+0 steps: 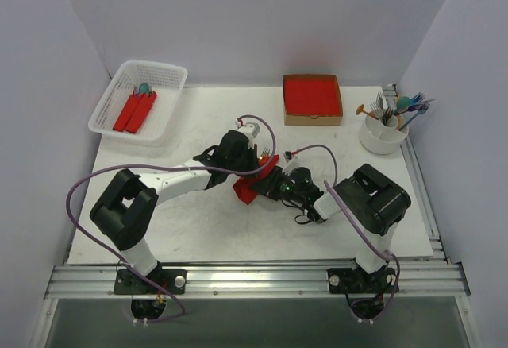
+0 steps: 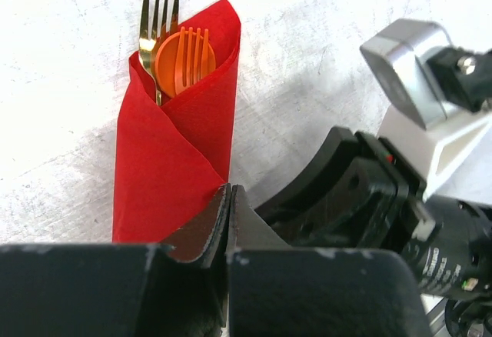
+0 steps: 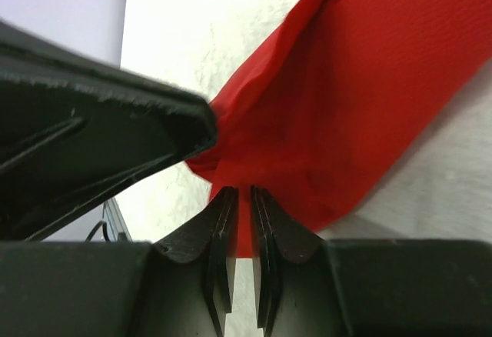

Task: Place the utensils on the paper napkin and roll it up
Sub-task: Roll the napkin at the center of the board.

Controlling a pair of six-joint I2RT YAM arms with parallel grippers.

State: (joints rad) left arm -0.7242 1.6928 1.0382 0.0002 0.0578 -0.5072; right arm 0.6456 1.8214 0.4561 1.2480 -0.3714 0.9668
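Observation:
The red paper napkin (image 2: 173, 148) lies wrapped into a slim bundle around the utensils at the table's middle (image 1: 251, 183). A gold-toned fork (image 2: 157, 14) and an orange fork (image 2: 184, 58) stick out of its far open end. My left gripper (image 2: 228, 189) is shut, its tips pinching the napkin's near right edge. My right gripper (image 3: 244, 192) is slightly open at the napkin's (image 3: 346, 98) end, with red paper between its pads. In the top view both grippers meet at the bundle, the left gripper (image 1: 244, 169) from the left and the right gripper (image 1: 271, 183) from the right.
A white basket (image 1: 119, 86) with red rolls stands at the back left. A brown cardboard box (image 1: 313, 117) holding a thick red stack is at the back middle. A white cup (image 1: 381, 137) of spare utensils stands at the back right.

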